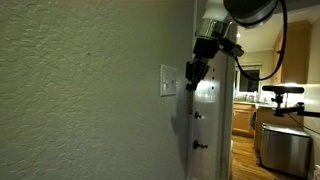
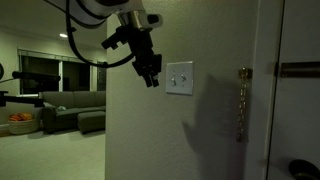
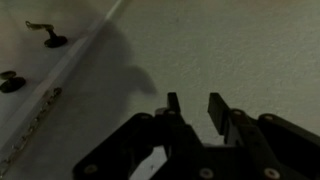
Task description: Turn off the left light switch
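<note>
A white double light switch plate point(image 1: 168, 80) sits on the textured wall, also seen in an exterior view point(image 2: 179, 77). I cannot tell the position of its rockers in the dim light. My gripper point(image 1: 192, 72) hangs just beside the plate, a short way off the wall, fingertips pointing mostly down. In the wrist view the two dark fingers point(image 3: 195, 108) are a narrow gap apart with bare wall between them and nothing held. The switch plate is partly in the wrist view.
A white door point(image 1: 212, 130) with dark handles point(image 3: 45, 38) stands next to the wall edge, with a chain latch point(image 2: 241, 100) by its frame. A sofa point(image 2: 70, 108) and a lit kitchen point(image 1: 270, 90) lie beyond.
</note>
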Controlling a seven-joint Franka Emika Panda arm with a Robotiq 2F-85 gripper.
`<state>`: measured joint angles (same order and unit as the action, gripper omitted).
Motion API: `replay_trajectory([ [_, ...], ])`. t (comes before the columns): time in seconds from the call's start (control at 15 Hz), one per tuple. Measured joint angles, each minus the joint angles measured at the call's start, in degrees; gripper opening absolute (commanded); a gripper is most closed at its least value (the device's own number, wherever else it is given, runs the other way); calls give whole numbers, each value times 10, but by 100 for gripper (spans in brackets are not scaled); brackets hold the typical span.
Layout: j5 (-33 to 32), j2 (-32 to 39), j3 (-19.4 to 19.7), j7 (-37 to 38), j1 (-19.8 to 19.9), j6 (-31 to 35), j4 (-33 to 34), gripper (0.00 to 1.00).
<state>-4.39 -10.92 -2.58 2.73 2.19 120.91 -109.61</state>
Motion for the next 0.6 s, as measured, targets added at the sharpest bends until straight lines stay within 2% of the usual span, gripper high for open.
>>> replay_trajectory([
  [0.33,0,-13,0,8,0,-27,-72,98],
  [0.47,0,-12,0,12,0,-27,-101,100],
  [0.53,0,-12,1,15,0,-27,-112,95],
  [0.6,0,-13,1,19,0,-27,-122,100],
])
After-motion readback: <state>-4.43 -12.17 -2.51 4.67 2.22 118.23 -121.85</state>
